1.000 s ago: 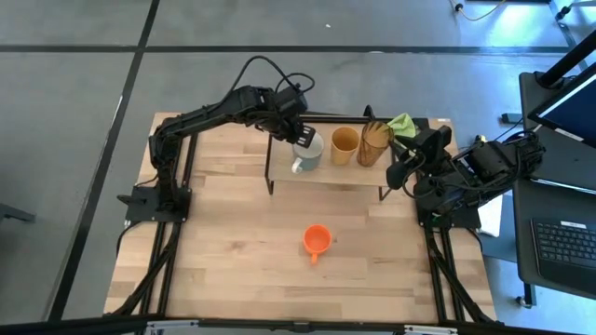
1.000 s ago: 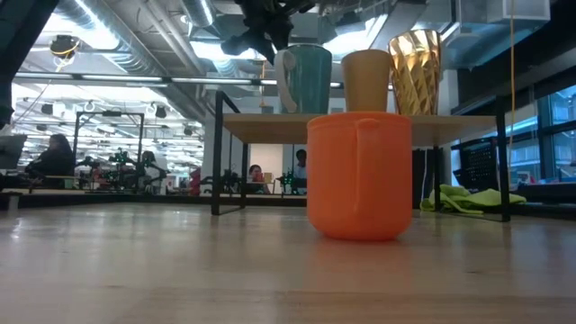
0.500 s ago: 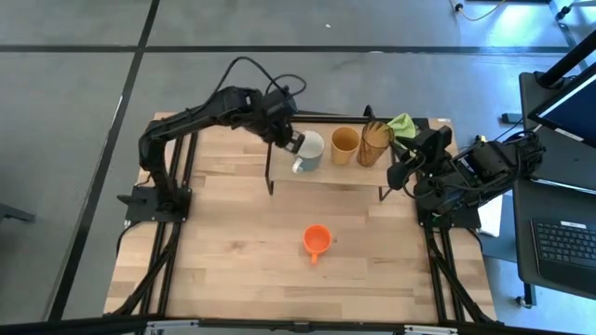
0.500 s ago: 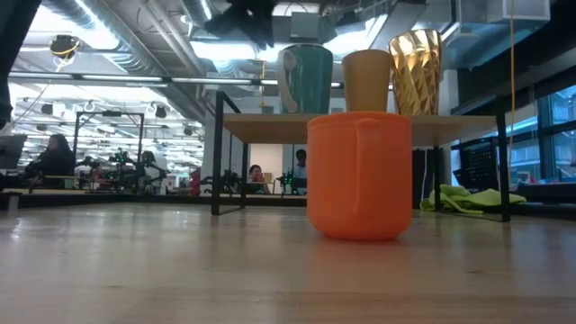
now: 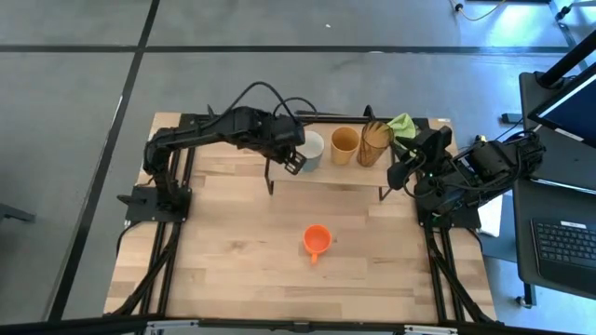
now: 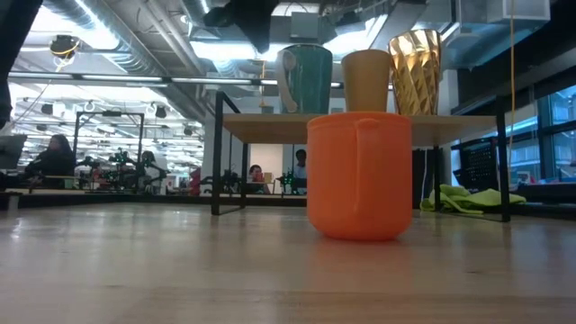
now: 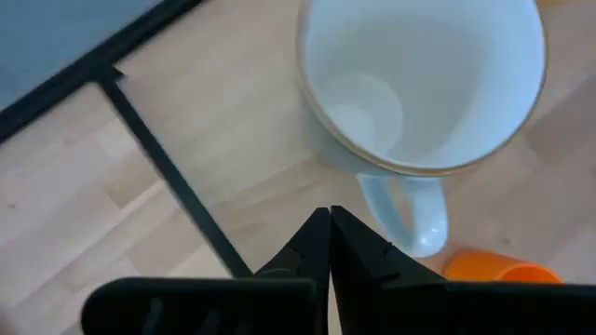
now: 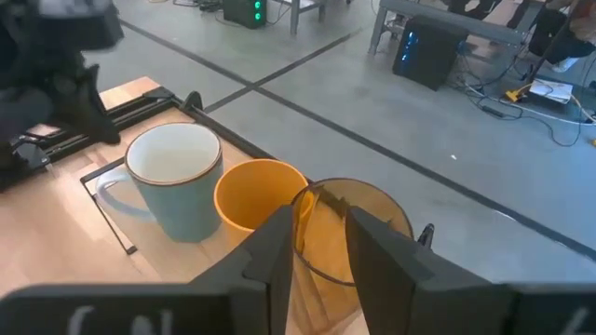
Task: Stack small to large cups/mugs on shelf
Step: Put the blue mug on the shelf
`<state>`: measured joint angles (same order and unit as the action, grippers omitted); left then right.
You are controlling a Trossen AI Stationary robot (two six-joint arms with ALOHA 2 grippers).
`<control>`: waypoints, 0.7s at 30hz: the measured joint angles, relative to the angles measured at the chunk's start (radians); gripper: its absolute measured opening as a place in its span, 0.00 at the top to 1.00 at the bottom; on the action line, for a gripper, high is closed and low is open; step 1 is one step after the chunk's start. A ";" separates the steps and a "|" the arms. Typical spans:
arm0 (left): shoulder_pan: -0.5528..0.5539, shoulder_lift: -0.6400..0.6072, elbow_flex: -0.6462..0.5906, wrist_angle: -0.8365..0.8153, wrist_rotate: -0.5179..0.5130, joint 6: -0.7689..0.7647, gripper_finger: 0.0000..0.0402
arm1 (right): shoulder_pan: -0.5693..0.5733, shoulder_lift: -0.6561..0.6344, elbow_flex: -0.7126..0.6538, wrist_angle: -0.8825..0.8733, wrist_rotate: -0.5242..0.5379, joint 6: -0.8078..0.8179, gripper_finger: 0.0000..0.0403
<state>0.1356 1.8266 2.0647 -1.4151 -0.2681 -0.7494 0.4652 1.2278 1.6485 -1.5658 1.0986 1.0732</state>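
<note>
A: What could go wrong?
B: The left gripper, upper centre of the high view, hovers just beside the white mug on the shelf; a careless swing could clip the handle.
A: Fingers?
B: Pressed together, empty. The right gripper idles right; its fingers look slightly parted, empty.
A: Orange cup?
B: Lower centre, on the table.

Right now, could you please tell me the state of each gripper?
Left gripper: shut, holding nothing, just off the white mug on the shelf.
Right gripper: open, empty, by the amber tumbler.
</note>
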 joint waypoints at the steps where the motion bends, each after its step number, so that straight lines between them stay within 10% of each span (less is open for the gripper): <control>1: 0.000 0.007 0.000 -0.002 0.008 0.000 1.00 | 0.000 0.000 0.000 0.001 -0.001 0.001 0.74; 21: -0.024 0.085 -0.001 0.133 0.096 0.027 1.00 | 0.000 0.000 -0.001 -0.004 -0.022 0.021 0.74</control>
<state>0.1113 1.9118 2.0636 -1.2821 -0.1722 -0.7219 0.4654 1.2278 1.6478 -1.5700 1.0767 1.0943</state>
